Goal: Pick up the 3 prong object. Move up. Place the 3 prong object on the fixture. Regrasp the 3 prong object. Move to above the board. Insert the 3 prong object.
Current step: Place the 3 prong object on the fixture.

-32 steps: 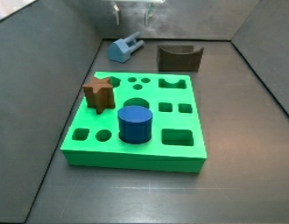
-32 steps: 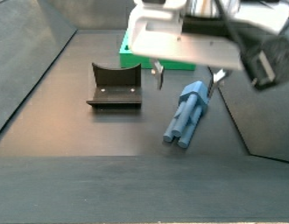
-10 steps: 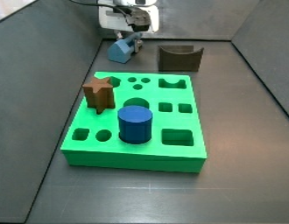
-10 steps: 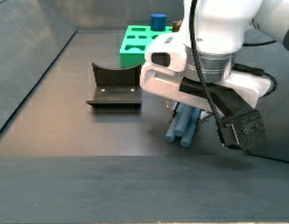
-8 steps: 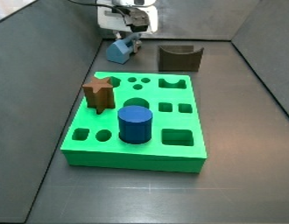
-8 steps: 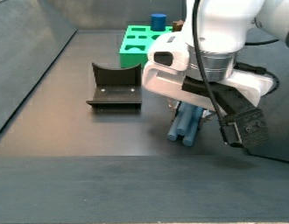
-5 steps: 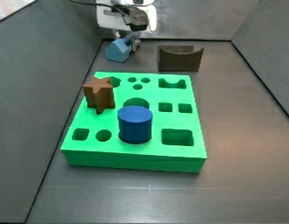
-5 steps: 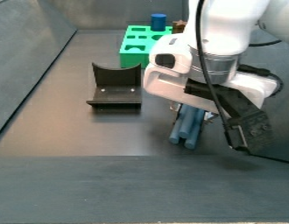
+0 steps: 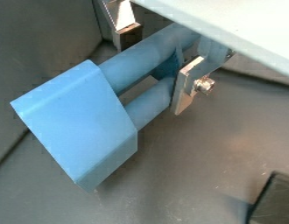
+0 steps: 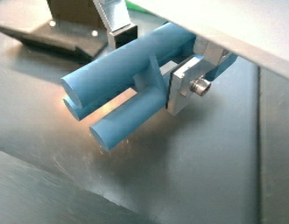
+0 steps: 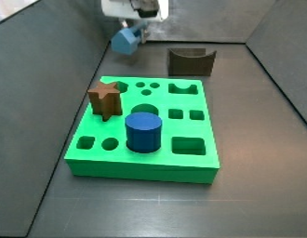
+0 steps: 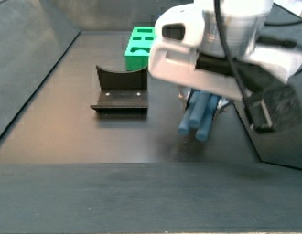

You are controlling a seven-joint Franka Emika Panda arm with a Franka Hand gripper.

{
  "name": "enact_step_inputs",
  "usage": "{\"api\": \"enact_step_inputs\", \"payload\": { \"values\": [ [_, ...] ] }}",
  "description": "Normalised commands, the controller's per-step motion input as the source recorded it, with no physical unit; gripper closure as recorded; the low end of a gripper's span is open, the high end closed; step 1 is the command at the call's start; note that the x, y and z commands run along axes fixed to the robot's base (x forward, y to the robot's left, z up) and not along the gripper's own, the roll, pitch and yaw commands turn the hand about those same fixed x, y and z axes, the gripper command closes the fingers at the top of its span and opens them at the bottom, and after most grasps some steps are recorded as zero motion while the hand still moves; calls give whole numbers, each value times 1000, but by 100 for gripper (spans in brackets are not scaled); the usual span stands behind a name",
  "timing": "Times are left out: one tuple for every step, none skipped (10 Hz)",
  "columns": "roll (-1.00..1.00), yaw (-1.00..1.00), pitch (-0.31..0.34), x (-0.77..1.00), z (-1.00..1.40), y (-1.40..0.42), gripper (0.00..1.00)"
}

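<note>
My gripper (image 9: 157, 59) is shut on the 3 prong object (image 9: 82, 122), a light grey-blue block with parallel prongs; the silver fingers (image 10: 185, 83) clamp its prongs from both sides in both wrist views. In a side view the gripper (image 11: 131, 22) holds the object (image 11: 125, 39) off the floor at the back left, left of the dark brown fixture (image 11: 191, 61) and behind the green board (image 11: 143, 165). In the opposite side view the object (image 12: 200, 117) hangs tilted under the gripper (image 12: 202, 95), right of the fixture (image 12: 119, 89).
A brown star-shaped peg (image 11: 105, 99) and a dark blue cylinder (image 11: 143, 130) stand in holes of the board. Grey walls enclose the floor on the left, right and back. The fixture's edge (image 10: 53, 33) shows near the held object.
The gripper has risen with the 3 prong object in it; the object has left the floor. The fixture, board and pegs have not moved.
</note>
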Motion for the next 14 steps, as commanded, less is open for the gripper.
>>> {"api": "enact_step_inputs", "payload": {
  "values": [
    [0,0,0,0,1000,0,100],
    [-9,2,-1,-1,1000,2,100],
    [-24,8,7,-7,1000,-3,100],
    [-35,13,5,-8,1000,-4,100],
    [-65,20,1,-15,1000,-9,100],
    [-84,21,-2,-19,1000,-12,100],
    [-98,19,-7,-22,1000,-12,100],
    [-104,15,-9,-23,1000,-11,100],
    [-120,8,-10,-27,1000,-9,100],
    [-134,-1,-11,-23,824,-4,100],
    [-147,-6,-11,-15,683,-3,100],
    [-156,-9,-6,-14,589,-2,100],
    [-171,-16,0,-5,357,4,100],
    [-174,-23,5,-1,221,6,100]
  ]
}}
